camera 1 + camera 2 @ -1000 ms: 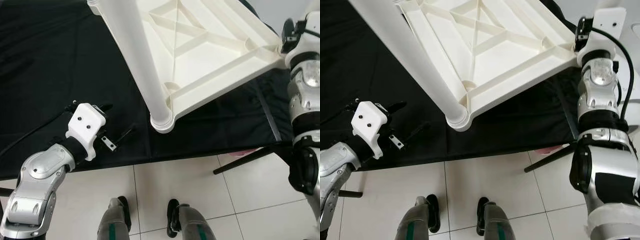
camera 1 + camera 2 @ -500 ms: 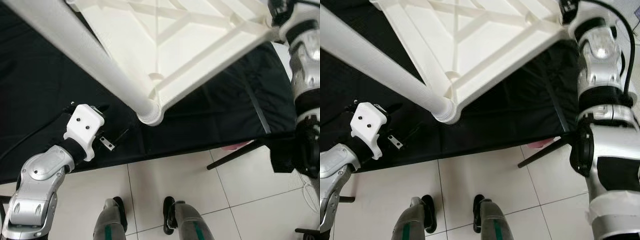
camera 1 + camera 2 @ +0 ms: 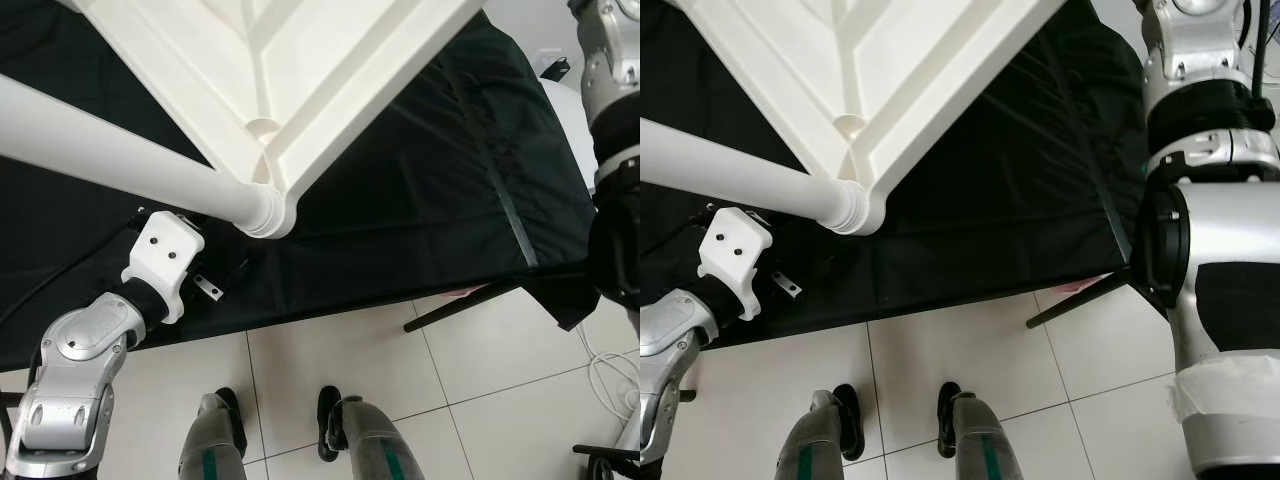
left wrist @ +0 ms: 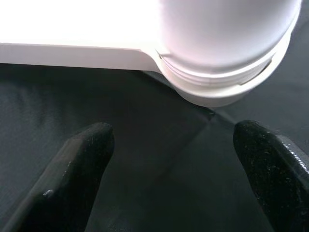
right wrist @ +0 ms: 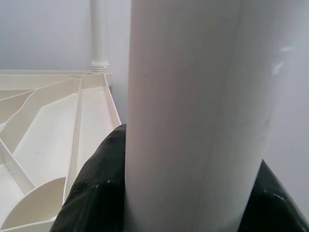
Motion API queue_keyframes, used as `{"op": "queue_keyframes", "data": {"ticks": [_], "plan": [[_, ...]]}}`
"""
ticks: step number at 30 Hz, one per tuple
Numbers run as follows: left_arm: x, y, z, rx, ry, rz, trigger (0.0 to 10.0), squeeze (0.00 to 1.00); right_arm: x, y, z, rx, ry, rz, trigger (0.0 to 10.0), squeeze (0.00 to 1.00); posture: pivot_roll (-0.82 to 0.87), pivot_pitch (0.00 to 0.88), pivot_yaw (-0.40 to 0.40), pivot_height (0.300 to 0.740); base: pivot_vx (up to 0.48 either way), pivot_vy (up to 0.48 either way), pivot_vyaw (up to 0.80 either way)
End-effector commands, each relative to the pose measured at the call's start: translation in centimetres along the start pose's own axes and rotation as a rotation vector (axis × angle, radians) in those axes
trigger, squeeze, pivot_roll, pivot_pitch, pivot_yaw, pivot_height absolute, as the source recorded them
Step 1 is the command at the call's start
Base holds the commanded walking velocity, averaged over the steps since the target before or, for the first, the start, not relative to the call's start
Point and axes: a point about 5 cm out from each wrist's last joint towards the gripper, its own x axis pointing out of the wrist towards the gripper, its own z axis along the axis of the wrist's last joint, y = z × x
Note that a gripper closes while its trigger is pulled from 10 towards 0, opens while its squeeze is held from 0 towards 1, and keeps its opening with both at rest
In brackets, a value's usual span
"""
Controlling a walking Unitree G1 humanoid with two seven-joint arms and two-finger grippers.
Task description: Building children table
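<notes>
- Nearest to the robot is the tiled floor (image 3: pixel 480 360), with its two feet (image 3: pixel 280 420) just before the black cloth (image 3: pixel 420 170).
- The left gripper (image 4: pixel 176 169) rests low on the black cloth, just under the corner of the white tabletop (image 3: pixel 300 60); its two fingers (image 4: pixel 79 164) are spread wide and hold nothing.
- The tabletop hangs above the cloth, tilted, with its ribbed underside toward the camera.
- One leg (image 3: pixel 110 160) is fitted in the near corner socket and runs off to the robot's left side.
- In the right wrist view the right gripper (image 5: pixel 174 193) is clenched around a second leg (image 5: pixel 193 96), and a third leg (image 5: pixel 100 36) stands at the next corner of the tabletop, farther away.
- So I count three legs and one tabletop; a fourth leg I cannot confirm.
- I judge that the step in hand is lifting or turning the half-built table by its leg.
- The next move probably needs the free left gripper to support the near corner, so the table does not swing.
</notes>
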Motion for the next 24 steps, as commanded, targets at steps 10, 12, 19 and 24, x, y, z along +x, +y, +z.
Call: {"op": "queue_keyframes", "data": {"ticks": [10,12,19,24], "plan": [[-0.1,0.5,-1.2,-0.006,0.074,0.169,10.0,0.0,2.0,-1.9,6.9,-0.023,-0.286,0.005,10.0,0.0,-0.01,0.245,-0.161,0.74,0.0,0.0,0.0],[-0.1,0.4,-1.3,-0.013,0.082,0.177,10.0,0.0,2.3,-1.7,7.6,-0.012,-0.322,0.032,10.0,0.0,-0.01,0.247,-0.164,0.74,0.0,0.0,0.0],[0.0,0.5,-1.5,-0.028,0.11,0.195,10.0,0.0,2.8,-0.1,8.5,0.059,-0.391,0.187,10.0,0.0,-0.01,0.247,-0.165,0.74,0.0,0.0,0.0],[0.2,0.4,-1.6,-0.028,0.121,0.196,10.0,0.0,3.2,2.4,9.5,0.115,-0.464,0.366,10.0,0.0,-0.01,0.249,-0.161,0.74,0.0,0.0,0.0]]}}
